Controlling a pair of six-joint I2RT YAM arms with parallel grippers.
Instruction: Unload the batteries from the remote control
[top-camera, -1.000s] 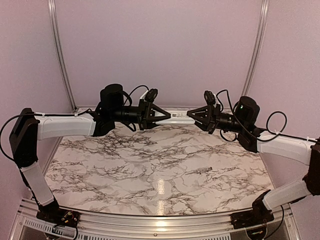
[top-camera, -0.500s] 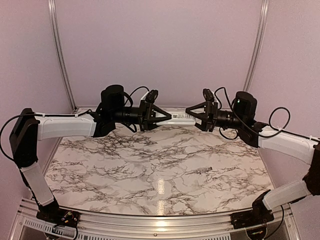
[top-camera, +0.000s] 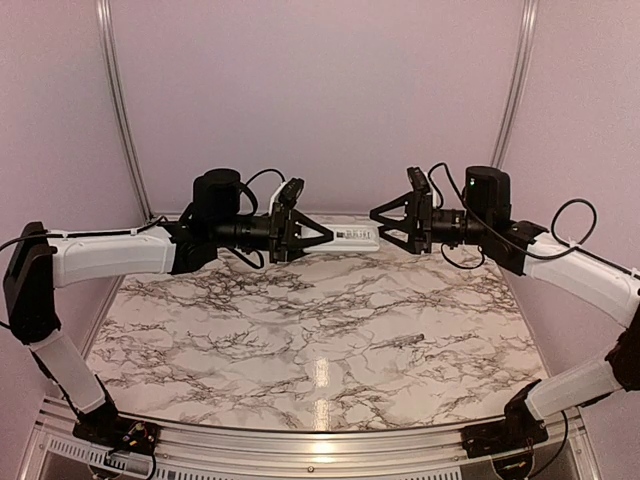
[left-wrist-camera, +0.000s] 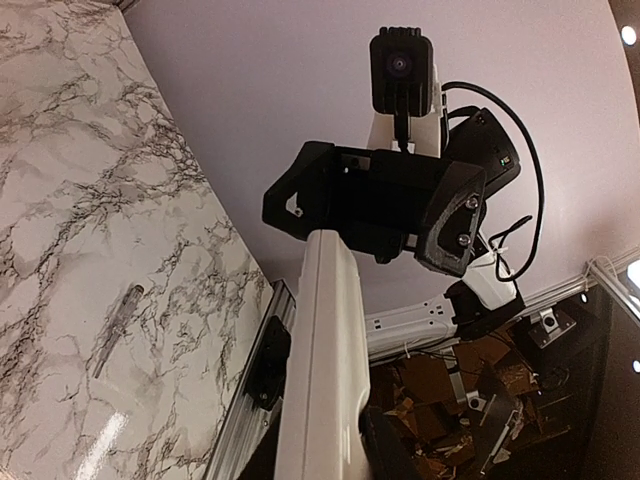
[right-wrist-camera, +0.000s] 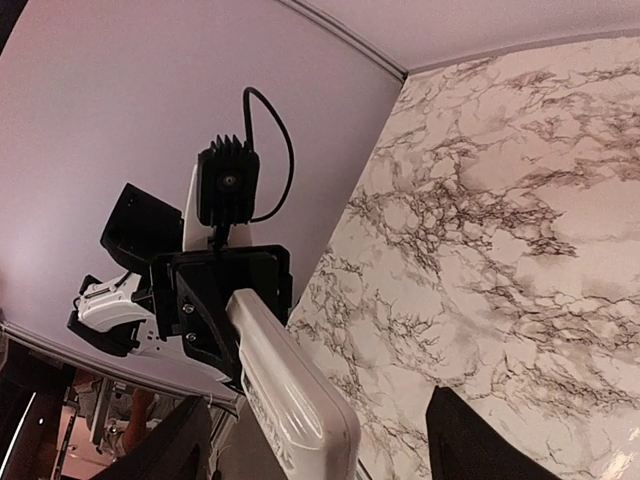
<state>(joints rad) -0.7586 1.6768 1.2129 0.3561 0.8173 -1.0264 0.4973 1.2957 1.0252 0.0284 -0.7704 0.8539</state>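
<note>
Above marbled table (top-camera: 300, 350) (lilac walls (top-camera: 320, 90)): left gripper (top-camera: 331, 237) pinching remote control (top-camera: 358, 237), right gripper (top-camera: 377, 224) spread.

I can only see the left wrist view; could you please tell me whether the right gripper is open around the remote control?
Observer: Yes. The right wrist view shows the right gripper open, its fingers spread apart with the free end of the remote control between them.
Operator: Thank you. Where is the left gripper holding it?
Observer: The top external view shows the left gripper shut on the remote control, holding it level in the air above the table.
</note>
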